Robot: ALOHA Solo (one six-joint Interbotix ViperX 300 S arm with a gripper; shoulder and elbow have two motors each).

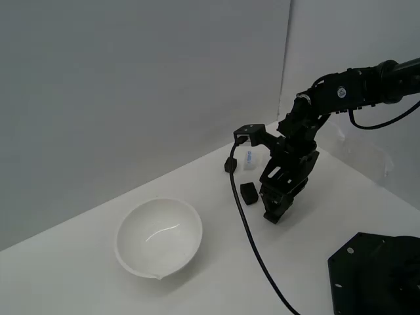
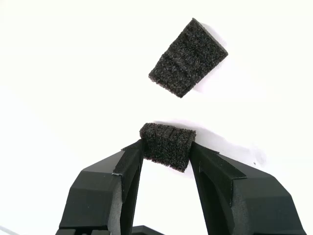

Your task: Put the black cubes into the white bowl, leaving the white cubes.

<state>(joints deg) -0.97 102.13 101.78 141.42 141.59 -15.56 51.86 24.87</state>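
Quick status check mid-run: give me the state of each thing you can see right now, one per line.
hand: down at the table, shut on a black cube.
gripped black cube: pinched between the fingertips, squeezed slightly.
second black cube: loose on the table just beyond the gripped one, untouched.
white bowl: upright, empty, off to the exterior view's left of the hand.
white cube with blue mark: on the table behind the arm, left alone.

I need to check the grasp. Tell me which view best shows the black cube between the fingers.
The wrist view: the held black cube fills the gap between the two fingers, squeezed at both sides, with a second black cube lying beyond it. In the exterior view the gripper hides the held cube.
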